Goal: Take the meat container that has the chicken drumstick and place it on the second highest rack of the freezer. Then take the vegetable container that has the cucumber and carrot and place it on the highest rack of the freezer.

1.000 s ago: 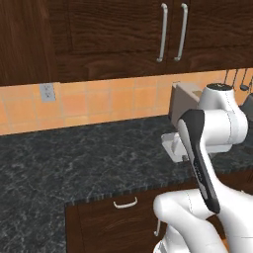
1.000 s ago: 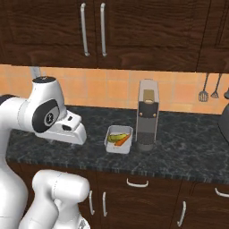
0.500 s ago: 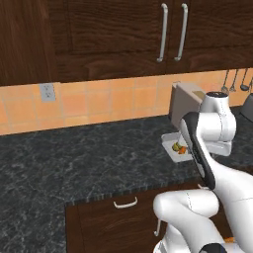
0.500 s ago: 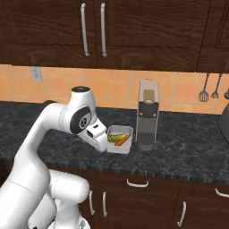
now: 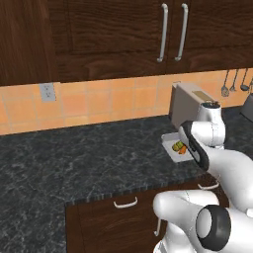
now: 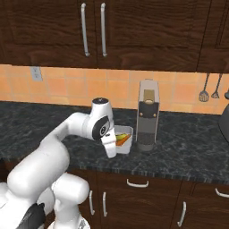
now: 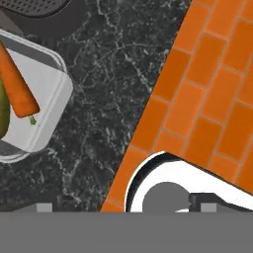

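The vegetable container (image 6: pixel 125 140) is a shallow white tray on the dark counter just left of the coffee machine. In it lie the yellow-green cucumber (image 5: pixel 176 146) and the orange carrot (image 5: pixel 182 149). From the hand view the tray (image 7: pixel 47 111) sits at the left edge, with the carrot (image 7: pixel 19 84) on it. My gripper (image 6: pixel 110 149) hangs over the counter's front, close beside the tray's near left corner, pointing down. Its jaws (image 7: pixel 126 207) stand wide open with nothing between them. The meat container, the chicken drumstick and the freezer are out of view.
A tall coffee machine (image 6: pixel 147 114) stands right beside the tray. Behind runs an orange tiled backsplash (image 6: pixel 62 85) under dark wall cabinets (image 6: pixel 94 31). Utensils (image 6: pixel 203 94) hang at the far right. Drawers with handles (image 6: pixel 136 183) lie under the counter edge.
The arm has swung from a raised pose at the left across and down toward the vegetable container. The hand now hangs beside the tray; its jaws stayed open.
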You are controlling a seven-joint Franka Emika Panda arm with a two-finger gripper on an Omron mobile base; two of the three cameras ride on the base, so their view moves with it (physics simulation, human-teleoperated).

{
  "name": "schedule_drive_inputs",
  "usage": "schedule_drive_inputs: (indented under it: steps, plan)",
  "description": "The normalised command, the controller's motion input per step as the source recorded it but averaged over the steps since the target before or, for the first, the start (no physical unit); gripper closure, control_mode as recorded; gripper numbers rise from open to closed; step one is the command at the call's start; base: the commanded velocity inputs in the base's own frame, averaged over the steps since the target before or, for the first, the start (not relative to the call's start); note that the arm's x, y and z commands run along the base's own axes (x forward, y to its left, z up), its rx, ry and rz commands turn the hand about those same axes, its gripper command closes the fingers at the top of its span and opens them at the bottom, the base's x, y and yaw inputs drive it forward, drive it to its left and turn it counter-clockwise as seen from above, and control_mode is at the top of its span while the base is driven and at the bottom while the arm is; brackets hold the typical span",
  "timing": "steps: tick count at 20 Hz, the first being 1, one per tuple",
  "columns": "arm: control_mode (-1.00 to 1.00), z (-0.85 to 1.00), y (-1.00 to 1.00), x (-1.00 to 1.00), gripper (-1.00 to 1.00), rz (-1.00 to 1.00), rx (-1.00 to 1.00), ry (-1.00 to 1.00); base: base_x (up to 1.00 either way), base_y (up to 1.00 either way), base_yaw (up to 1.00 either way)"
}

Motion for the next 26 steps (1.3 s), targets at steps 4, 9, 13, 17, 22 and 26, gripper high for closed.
schedule_drive_inputs:
  steps: [4, 9, 13, 17, 22, 26]
  plan:
    - [-1.0, -0.41, -0.22, 0.91, -1.0, -0.21, 0.14, 0.02, 0.0, 0.0, 0.0]
    - [-1.0, -0.18, -0.11, 0.58, -1.0, -0.04, 0.06, 0.03, 0.0, 0.0, 0.0]
    - [-1.0, -0.05, 0.0, 0.34, -1.0, -0.01, 0.0, 0.03, 0.0, 0.0, 0.0]
    - [-1.0, -0.25, 0.0, 0.31, -1.0, 0.0, 0.0, 0.02, 0.0, 0.0, 0.0]
    - [-1.0, -0.54, -0.06, 0.1, -1.0, 0.0, 0.0, 0.0, 0.0, 0.0, 0.0]
    - [-1.0, -0.22, -0.12, 0.08, -1.0, 0.0, 0.01, 0.0, 0.0, 0.0, 0.0]
